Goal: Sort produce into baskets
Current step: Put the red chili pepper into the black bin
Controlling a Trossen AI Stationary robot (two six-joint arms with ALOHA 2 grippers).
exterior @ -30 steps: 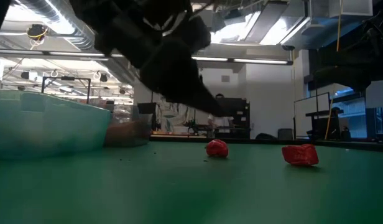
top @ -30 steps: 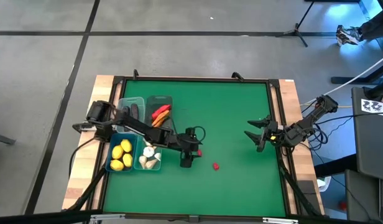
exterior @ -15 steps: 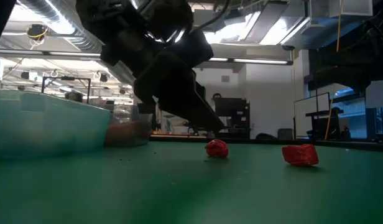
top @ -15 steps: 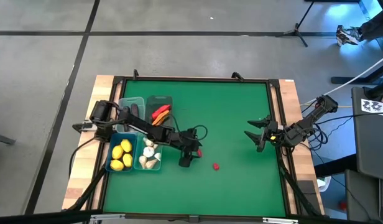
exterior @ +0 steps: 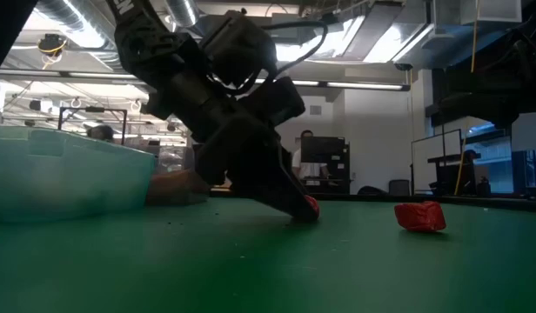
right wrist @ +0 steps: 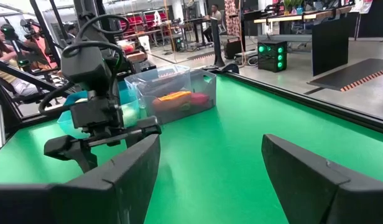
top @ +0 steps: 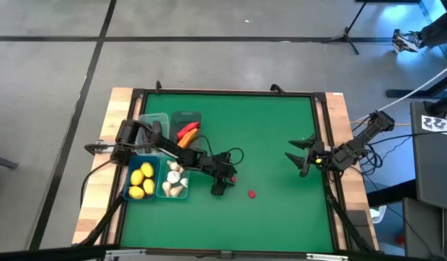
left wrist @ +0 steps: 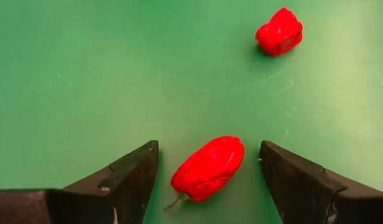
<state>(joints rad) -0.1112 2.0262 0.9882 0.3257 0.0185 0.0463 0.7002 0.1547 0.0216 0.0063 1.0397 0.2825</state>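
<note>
A red pepper (left wrist: 208, 169) lies on the green table between the fingers of my open left gripper (left wrist: 208, 147), which slants down over it without touching it; in the low view the gripper (exterior: 290, 198) hides most of it. A second red pepper (left wrist: 279, 31) lies loose farther toward the table's right (top: 251, 193). At the table's left stand four baskets: one with lemons (top: 141, 180), one with garlic (top: 173, 181), one with red peppers and a carrot (top: 187, 132), and a teal one (top: 154, 125) with dark pieces. My right gripper (top: 296, 159) waits open near the right edge.
The baskets stand close behind my left arm, at the table's left side. The green mat (top: 267, 123) spreads between the two grippers and toward the far edge. A wooden frame (top: 338, 109) borders the table. People and desks show in the room beyond.
My left gripper has sunk toward the table and tipped further downward, coming down over the nearer red pepper until its open fingers stand on either side of it. Both peppers have stayed where they were.
</note>
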